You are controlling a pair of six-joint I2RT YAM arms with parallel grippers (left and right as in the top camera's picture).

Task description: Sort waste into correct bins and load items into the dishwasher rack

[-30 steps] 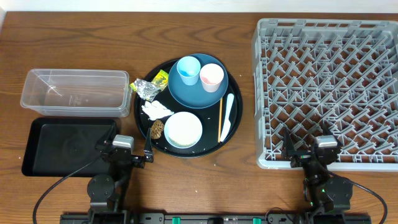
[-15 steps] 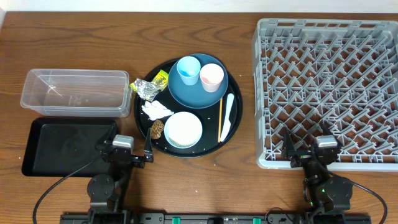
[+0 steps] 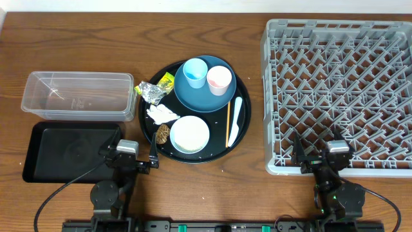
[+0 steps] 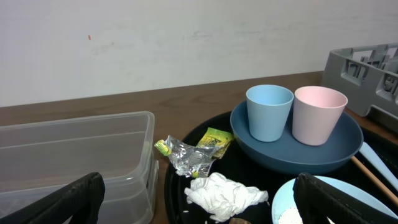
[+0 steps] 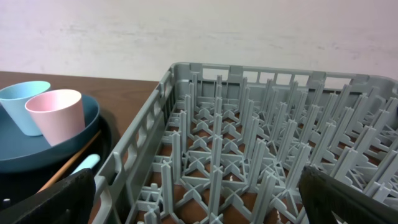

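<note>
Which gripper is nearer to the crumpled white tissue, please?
Left. The left gripper sits close by the tissue, at the round tray's near edge; the right gripper is far right, by the dishwasher rack.

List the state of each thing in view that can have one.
clear plastic tub, empty
black rectangular tray, empty
dishwasher rack, empty
light-blue cup, upright
pink cup, upright
silver foil, crumpled
white tissue, crumpled
left gripper, open
right gripper, open
</note>
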